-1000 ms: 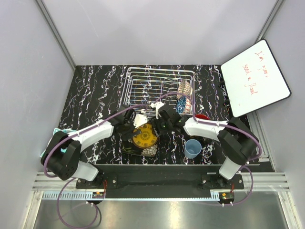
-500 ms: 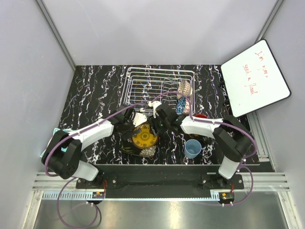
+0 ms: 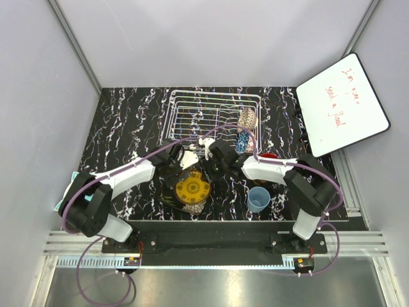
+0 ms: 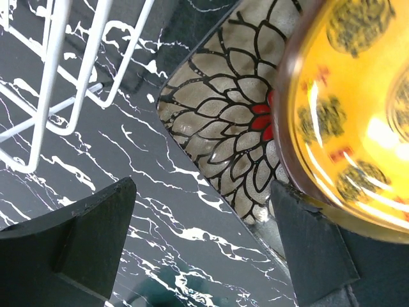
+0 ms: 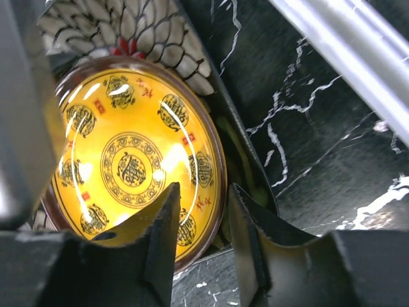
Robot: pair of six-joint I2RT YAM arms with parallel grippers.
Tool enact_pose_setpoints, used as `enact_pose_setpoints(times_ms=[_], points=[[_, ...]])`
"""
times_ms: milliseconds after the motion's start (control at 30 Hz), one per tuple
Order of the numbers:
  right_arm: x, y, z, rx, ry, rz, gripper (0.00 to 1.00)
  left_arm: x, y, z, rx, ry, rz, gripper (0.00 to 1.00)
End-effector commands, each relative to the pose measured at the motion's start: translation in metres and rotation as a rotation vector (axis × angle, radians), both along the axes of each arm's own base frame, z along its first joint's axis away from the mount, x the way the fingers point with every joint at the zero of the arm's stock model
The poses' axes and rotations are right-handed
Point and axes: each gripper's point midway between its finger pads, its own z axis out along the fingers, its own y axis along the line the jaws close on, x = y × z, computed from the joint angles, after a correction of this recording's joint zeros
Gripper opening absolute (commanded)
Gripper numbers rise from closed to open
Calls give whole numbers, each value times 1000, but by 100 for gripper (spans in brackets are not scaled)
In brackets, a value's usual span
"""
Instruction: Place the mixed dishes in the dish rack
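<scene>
The yellow-orange round plate (image 3: 193, 190) lies on the dark squarish plate (image 3: 172, 199) at the table's near middle. My left gripper (image 3: 177, 171) is open and empty beside their left side; its wrist view shows the petal-patterned squarish plate (image 4: 223, 128) and the round plate (image 4: 358, 115) next to my right finger (image 4: 313, 249). My right gripper (image 3: 214, 165) is narrowly open, with its fingers either side of the round plate's rim (image 5: 217, 192). The white wire dish rack (image 3: 204, 109) holds the pinkish speckled bowl (image 3: 246, 119) and the blue bowl (image 3: 242, 141). The light-blue cup (image 3: 259, 199) stands near right.
The red mug (image 3: 271, 156) is mostly hidden behind my right arm. A teal-edged item lies at the left edge under my left arm. The white board with red writing (image 3: 342, 105) leans at the far right. Rack wires (image 4: 57, 77) are close to my left gripper.
My right gripper has moved left onto the round plate's rim. My left gripper has stayed in place beside the plates. The round plate has shifted slightly toward the near edge.
</scene>
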Motion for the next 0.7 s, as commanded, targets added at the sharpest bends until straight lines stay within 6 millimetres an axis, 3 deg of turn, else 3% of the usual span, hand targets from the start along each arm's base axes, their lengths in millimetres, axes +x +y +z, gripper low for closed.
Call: enact_pose_setpoints(times_ms=[0, 233, 300, 400, 467, 567, 667], points=[[-27, 6, 2, 23, 103, 103, 40, -6, -20, -9, -14, 37, -52, 91], [-36, -10, -2, 2, 195, 120, 38, -6, -32, -8, -16, 25, -62, 91], [-33, -13, 0, 3, 185, 110, 30, -1, -26, -4, 12, -4, -55, 91], [-32, -13, 0, 6, 193, 104, 8, 9, -17, 7, 30, -44, -37, 91], [-32, -13, -1, 7, 197, 102, 0, 16, -11, 15, 38, -67, -21, 91], [-31, -14, -1, 6, 193, 96, 0, 31, -6, 37, 31, -120, 11, 91], [-29, -16, 4, 8, 176, 96, 0, 54, 4, 76, -1, -202, 72, 92]])
